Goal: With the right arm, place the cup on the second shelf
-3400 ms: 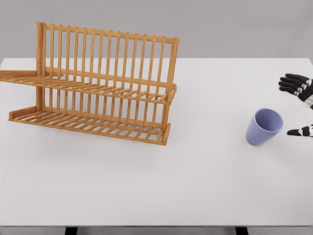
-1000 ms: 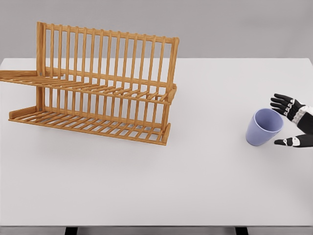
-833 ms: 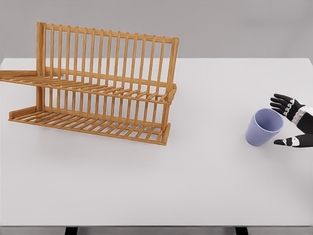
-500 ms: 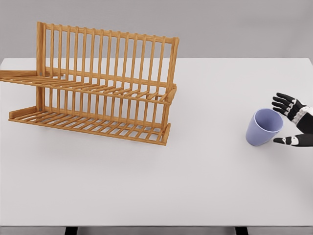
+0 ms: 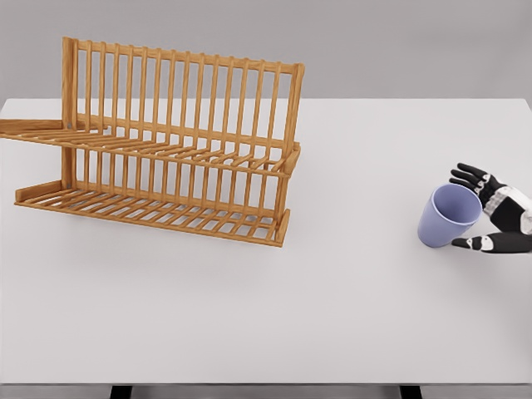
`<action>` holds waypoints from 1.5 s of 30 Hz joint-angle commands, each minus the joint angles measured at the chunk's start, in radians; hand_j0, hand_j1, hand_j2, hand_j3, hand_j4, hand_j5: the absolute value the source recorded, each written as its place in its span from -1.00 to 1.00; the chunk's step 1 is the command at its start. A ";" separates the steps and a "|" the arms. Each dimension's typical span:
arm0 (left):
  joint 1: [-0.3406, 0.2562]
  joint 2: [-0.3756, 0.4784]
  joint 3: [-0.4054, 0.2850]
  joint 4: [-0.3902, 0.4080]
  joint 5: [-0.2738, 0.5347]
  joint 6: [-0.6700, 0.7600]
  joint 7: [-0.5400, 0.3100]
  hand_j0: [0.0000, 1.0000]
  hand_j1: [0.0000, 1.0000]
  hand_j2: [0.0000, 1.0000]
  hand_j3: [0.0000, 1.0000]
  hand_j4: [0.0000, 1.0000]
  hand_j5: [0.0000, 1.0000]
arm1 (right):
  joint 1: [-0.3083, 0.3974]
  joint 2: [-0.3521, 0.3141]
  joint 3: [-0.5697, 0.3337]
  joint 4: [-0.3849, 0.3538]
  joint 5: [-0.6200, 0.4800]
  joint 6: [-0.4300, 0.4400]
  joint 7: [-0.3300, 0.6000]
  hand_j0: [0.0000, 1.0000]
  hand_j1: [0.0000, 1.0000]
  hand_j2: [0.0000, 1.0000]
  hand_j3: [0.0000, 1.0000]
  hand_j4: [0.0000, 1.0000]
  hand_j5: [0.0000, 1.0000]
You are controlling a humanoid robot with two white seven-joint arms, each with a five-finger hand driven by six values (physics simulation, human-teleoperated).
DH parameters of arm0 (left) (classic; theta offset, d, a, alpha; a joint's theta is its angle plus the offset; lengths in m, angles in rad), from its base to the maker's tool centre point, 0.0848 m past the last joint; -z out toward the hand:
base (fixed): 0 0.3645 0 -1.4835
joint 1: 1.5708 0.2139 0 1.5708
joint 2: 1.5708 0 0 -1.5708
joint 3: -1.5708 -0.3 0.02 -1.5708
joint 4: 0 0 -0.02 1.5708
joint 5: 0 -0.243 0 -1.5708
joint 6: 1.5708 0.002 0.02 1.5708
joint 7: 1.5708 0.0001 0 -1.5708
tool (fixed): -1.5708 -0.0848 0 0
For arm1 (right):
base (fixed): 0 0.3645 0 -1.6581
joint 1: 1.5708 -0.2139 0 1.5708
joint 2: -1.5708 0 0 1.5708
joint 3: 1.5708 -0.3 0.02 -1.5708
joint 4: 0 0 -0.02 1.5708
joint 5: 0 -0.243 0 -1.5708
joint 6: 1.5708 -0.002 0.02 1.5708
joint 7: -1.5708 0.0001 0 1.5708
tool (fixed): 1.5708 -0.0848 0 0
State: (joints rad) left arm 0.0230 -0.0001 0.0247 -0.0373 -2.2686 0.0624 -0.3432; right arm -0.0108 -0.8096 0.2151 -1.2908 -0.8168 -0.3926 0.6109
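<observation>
Cup, lilac, stands on the white table at far right, leaning slightly, mouth up and toward the camera. Right robot hand just beside it on the right: fingers spread apart, upper fingers near the rim, thumb low by the base. Contact not certain; not clamped yet.

Step in hand: the grasp. Judgement: bring fingers and thumb onto opposite sides of the wall, mid-height, before closing; a squeeze near the rim could tip it.

Wooden rack well apart, far left. Upper shelf is slatted and sloped, so keep the cup upright for the carry.
</observation>
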 commanded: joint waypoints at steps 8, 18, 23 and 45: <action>0.000 0.000 0.000 0.000 0.000 0.000 0.000 1.00 1.00 1.00 1.00 1.00 1.00 | 0.003 0.021 0.000 -0.002 0.013 0.001 0.000 1.00 1.00 1.00 1.00 1.00 1.00; 0.000 0.000 0.000 0.000 0.000 0.000 0.000 1.00 1.00 1.00 1.00 1.00 1.00 | 0.008 0.023 0.000 -0.008 0.021 0.003 0.000 0.63 0.63 0.63 0.63 0.63 0.63; 0.000 0.000 0.000 0.000 0.000 0.000 0.000 1.00 1.00 1.00 1.00 1.00 1.00 | 0.009 0.021 0.001 -0.025 0.021 0.003 0.000 0.54 0.54 0.54 0.54 0.54 0.54; 0.000 0.000 0.000 0.000 0.000 0.000 0.000 1.00 1.00 1.00 1.00 1.00 1.00 | -0.060 0.024 -0.048 -0.122 0.018 0.055 0.000 0.49 0.49 0.49 0.49 0.49 0.49</action>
State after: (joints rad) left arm 0.0230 -0.0001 0.0246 -0.0371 -2.2686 0.0625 -0.3432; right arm -0.0752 -0.7847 0.1687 -1.4037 -0.7929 -0.3421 0.6108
